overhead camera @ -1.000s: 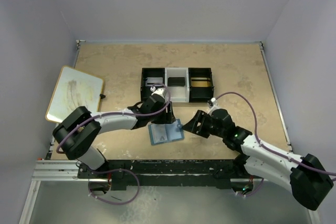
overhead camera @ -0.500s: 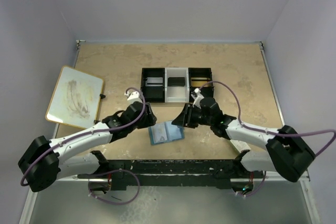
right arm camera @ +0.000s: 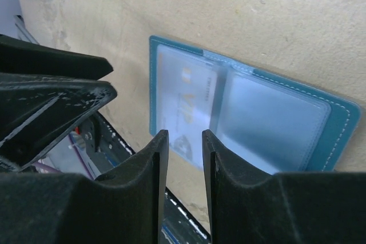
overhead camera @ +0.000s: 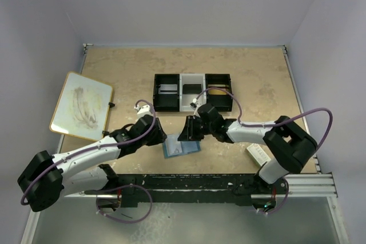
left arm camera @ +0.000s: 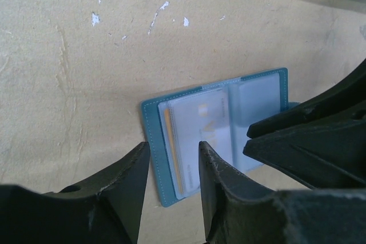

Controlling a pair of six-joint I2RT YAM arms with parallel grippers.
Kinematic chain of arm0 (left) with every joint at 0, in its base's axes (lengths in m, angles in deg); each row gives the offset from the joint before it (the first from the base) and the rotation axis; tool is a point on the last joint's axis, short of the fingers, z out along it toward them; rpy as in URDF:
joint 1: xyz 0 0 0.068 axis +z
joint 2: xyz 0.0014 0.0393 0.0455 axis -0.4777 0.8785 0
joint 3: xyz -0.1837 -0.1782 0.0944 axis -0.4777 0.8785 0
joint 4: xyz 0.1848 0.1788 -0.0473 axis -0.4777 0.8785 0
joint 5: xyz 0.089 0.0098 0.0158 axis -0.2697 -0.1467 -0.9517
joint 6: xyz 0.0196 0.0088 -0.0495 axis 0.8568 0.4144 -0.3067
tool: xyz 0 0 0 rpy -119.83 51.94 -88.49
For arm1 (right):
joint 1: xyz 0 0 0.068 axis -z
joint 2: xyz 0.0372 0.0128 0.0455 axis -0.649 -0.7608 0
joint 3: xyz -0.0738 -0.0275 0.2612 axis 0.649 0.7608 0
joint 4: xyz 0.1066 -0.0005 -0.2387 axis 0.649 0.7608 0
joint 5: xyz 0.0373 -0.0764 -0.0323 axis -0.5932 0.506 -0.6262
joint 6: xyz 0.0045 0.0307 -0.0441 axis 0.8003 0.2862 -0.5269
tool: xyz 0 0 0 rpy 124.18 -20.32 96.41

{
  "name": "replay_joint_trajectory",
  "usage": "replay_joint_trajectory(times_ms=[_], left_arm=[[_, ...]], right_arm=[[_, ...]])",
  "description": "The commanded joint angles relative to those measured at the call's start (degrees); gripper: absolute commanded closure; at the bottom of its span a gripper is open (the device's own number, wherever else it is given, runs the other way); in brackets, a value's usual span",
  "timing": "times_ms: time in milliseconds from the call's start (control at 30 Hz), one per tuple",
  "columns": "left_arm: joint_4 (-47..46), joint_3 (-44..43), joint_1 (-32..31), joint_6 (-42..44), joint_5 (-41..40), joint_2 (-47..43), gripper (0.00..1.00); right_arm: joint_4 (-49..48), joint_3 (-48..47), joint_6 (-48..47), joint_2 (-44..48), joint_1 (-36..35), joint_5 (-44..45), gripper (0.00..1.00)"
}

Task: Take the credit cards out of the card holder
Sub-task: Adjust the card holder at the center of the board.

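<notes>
We see the card holder (overhead camera: 181,146), a flat blue stitched bifold, lying open on the mottled tan bench (overhead camera: 126,72) btwn both arms. Credit cards (left arm camera: 197,127) sit under its glossy clear pockets. Left gripper (left arm camera: 171,148) & right gripper (right arm camera: 184,136): matte black fingers narrowly parted just over it, clamping nothing.

Nothing readable anywhere on the sandy-beige worktop (overhead camera: 257,78).
Close in, the pale grey-white card (right arm camera: 186,101) tucked in the blue bifold card holder (right arm camera: 269,124) shows gold-coloured marks and a faint line of small print along one edge. It's all blurred behind the clear pocket and illegible from either wrist view. In the top view, the small white box (overhead camera: 258,153) at the right is too tiny for any lettering.
</notes>
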Motion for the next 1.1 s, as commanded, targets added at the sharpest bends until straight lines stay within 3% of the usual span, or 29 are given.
replay_joint_trajectory(times_ms=[0, 500, 767, 1067], left_arm=[[-2.58, -0.82, 0.0, 0.61, 2.71, 0.33, 0.63], [-8.29, -0.84, 0.0, 2.47, 11.19, 7.16, 0.7], [-7.97, -0.08, -0.08, 2.55, 10.74, 9.68, 0.7], [-8.09, 1.09, -0.04, 2.91, 10.46, 13.04, 0.82]], right_arm=[[1.09, -1.8, -0.84, -1.39, -0.1, 0.56, 0.67], [-1.51, 0.11, 1.51, -4.43, 0.08, -2.87, 0.72], [-3.0, 1.25, 2.66, -6.06, 0.6, -3.63, 0.73], [-8.25, 3.99, 4.23, -7.29, 2.49, -6.63, 0.84]])
